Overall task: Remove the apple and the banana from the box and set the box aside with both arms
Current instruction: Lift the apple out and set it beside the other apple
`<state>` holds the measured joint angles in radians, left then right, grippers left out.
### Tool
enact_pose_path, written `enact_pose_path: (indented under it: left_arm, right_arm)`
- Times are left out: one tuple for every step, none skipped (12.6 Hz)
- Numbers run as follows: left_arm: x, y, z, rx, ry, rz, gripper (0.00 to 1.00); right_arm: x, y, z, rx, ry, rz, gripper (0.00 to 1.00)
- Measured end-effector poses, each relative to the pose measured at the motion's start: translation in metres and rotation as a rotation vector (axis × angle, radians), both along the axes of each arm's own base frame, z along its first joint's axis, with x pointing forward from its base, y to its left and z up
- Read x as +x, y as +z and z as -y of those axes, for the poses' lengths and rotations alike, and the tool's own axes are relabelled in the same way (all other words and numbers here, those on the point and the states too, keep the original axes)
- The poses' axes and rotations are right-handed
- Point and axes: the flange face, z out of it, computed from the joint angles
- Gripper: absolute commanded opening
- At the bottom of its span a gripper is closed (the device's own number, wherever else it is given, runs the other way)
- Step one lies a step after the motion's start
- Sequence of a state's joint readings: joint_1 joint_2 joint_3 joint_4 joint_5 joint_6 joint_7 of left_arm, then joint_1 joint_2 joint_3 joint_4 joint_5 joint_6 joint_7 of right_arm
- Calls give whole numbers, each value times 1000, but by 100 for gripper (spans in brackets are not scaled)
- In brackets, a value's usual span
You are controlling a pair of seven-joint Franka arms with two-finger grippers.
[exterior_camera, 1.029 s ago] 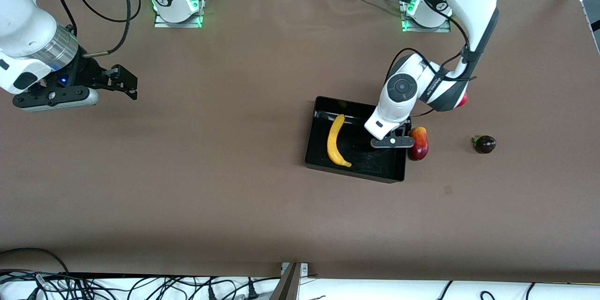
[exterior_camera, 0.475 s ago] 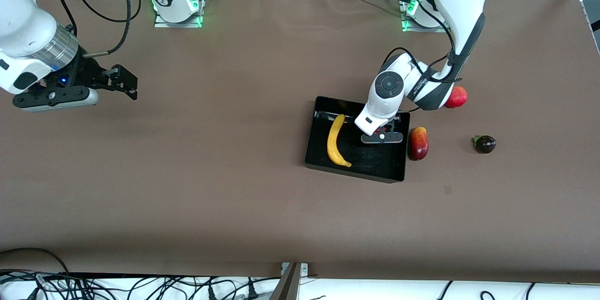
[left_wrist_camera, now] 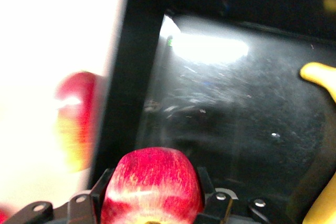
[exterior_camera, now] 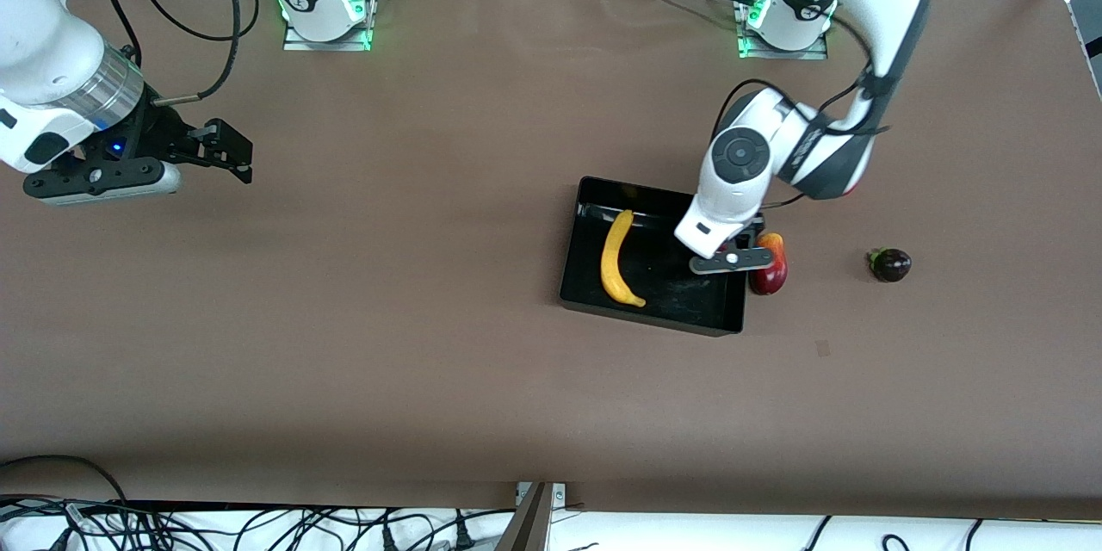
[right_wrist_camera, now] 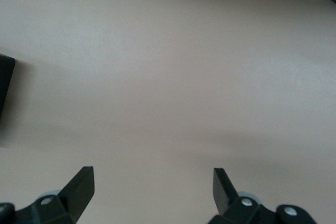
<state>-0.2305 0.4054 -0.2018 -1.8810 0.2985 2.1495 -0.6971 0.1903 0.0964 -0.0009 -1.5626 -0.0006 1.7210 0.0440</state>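
The black box (exterior_camera: 646, 320) sits mid-table with the yellow banana (exterior_camera: 616, 258) lying in it. My left gripper (exterior_camera: 732, 260) hangs over the box's wall at the left arm's end. In the left wrist view it (left_wrist_camera: 152, 192) is shut on the red apple with yellow patches (left_wrist_camera: 152, 179), above the box's wall (left_wrist_camera: 131, 77) and floor, with the banana's tip (left_wrist_camera: 315, 72) at the edge. The hand hides the apple in the front view. My right gripper (exterior_camera: 234, 157) waits open and empty over bare table at the right arm's end; it also shows in the right wrist view (right_wrist_camera: 152, 179).
A red-and-yellow fruit (exterior_camera: 772, 273) lies on the table touching the box's outer wall at the left arm's end, partly under my left hand; it also shows in the left wrist view (left_wrist_camera: 76, 124). A small dark purple fruit (exterior_camera: 889, 264) lies farther toward that end.
My left gripper went in a little farther over the box, open, then shut on the apple and came back toward the wall at the left arm's end. The right arm has not moved.
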Motion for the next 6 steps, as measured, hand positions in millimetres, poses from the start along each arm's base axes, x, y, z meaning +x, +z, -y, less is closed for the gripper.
enact_pose_path:
  left_arm:
    - [7, 25, -10, 19, -5, -18, 25]
    - [11, 44, -25, 15, -21, -42, 25]
    - [14, 56, -45, -5, -52, -76, 24]
    - [16, 61, -69, -20, -92, -121, 23]
    - [14, 57, -92, -26, -122, -163, 24]
    - [7, 45, -112, -33, -145, -200, 24]
  right_arm:
    - [0, 0, 0, 0, 0, 0, 100]
    - [0, 0, 0, 0, 0, 0, 100]
    - [0, 0, 0, 0, 0, 0, 100]
    - [0, 0, 0, 0, 0, 0, 100]
    - [0, 0, 0, 0, 0, 0, 100]
    - [0, 0, 0, 0, 0, 0, 100]
